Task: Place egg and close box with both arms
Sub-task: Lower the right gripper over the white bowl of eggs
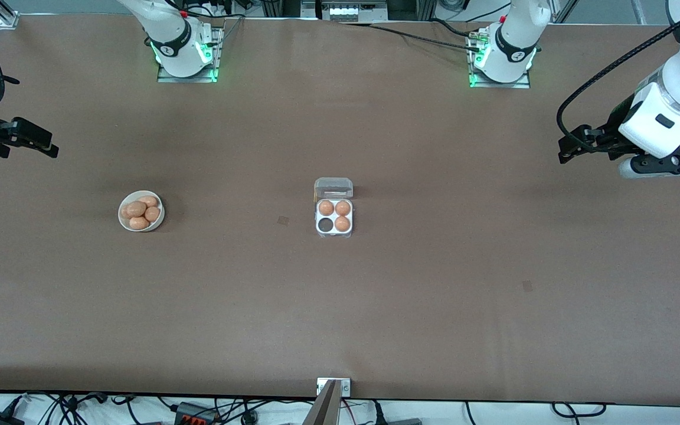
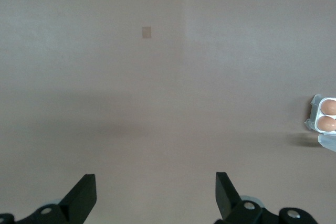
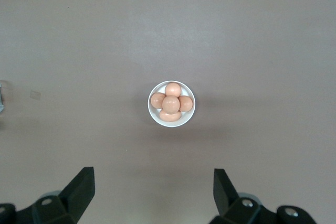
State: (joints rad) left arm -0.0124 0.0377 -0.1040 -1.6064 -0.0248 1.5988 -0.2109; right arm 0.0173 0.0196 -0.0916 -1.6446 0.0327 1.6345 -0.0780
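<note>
Right gripper (image 3: 149, 190): black two-finger claw, spread wide, gripping nothing, hovering over bare table at the right arm's end, looking toward the bowl.
Left gripper (image 2: 156, 192): black two-finger claw, likewise spread wide and empty, waiting over the left arm's end of the table.
Bowl (image 1: 124, 217): small round white dish, holding about five smooth orange-brown eggs (image 1: 137, 211), sitting toward the right arm's end.
Box (image 1: 334, 234): clear-plastic four-cell carton, resting mid-table, holding three eggs, one cell nearer the front camera showing empty, hinged transparent lid (image 1: 333, 188) lying open.
Progress: seemingly at the start; egg pick, placing, and lid closing all remaining.
</note>
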